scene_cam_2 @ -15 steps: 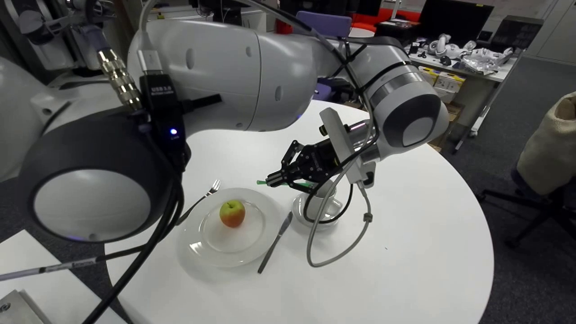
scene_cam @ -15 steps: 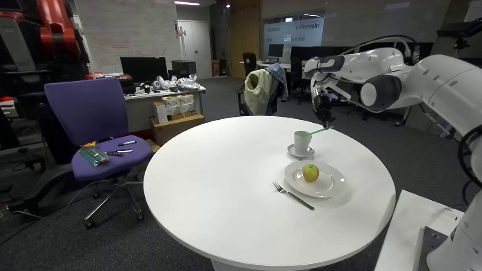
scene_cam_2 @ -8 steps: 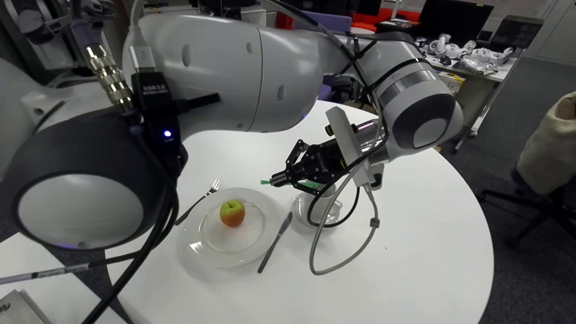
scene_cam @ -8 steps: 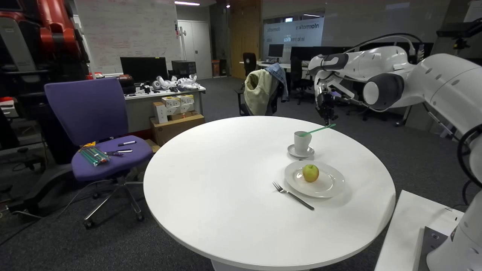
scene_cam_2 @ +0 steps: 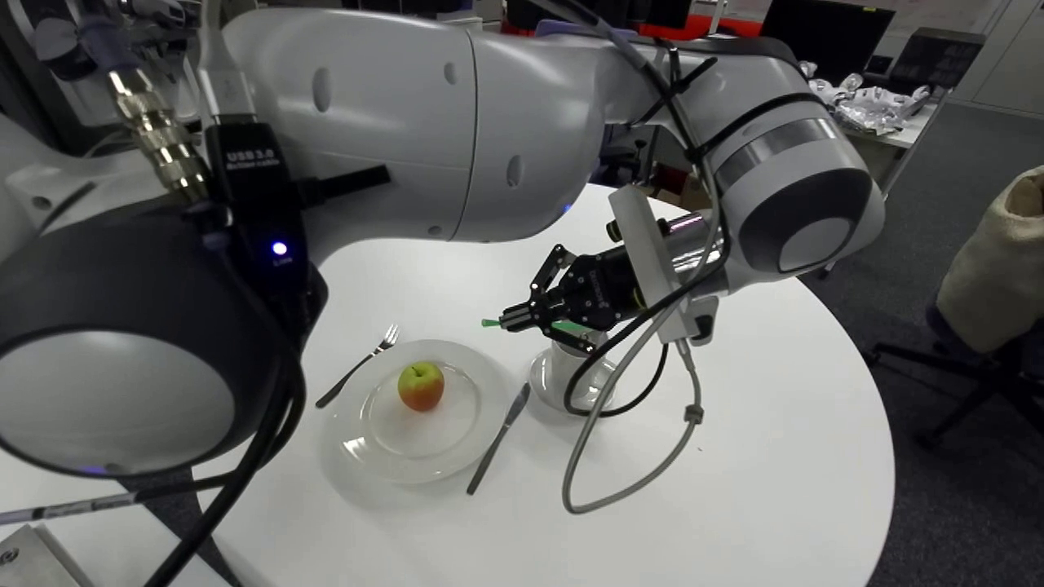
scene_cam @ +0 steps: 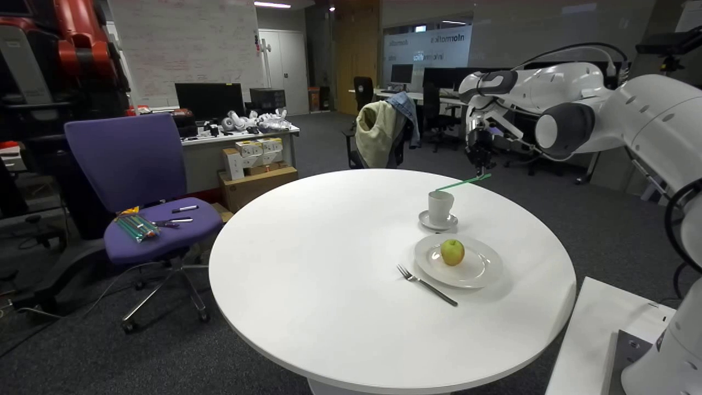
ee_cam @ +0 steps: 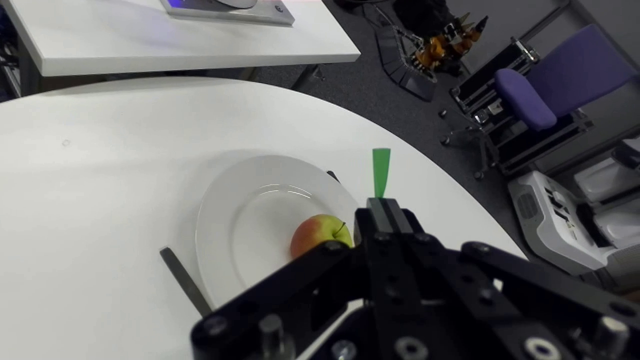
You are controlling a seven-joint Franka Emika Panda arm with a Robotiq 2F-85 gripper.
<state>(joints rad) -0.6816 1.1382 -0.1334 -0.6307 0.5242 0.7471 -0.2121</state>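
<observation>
Since the earlier frame, gripper and green stick have risen together toward 1 o'clock in an exterior view. The gripper's jaws are clenched on the stick near its flared end, which pokes out toward 12 o'clock in the wrist view. From the grip, the stick slants down toward 8 o'clock in an exterior view, its low end at the mouth of the cup; whether they touch, I cannot tell. That end sat lower over the cup a second ago. Upright on its saucer, the cup shows too little of its inside to tell what is in it. At about 5 o'clock from it lies the plate, with one apple resting on it. Just beside the plate, toward 8 o'clock, is a fork. A knife lies between plate and saucer, at 4 o'clock from the plate in an exterior view. Beyond the edge of the table at 10 o'clock, a purple chair bears a clear packet with green pieces inside.
</observation>
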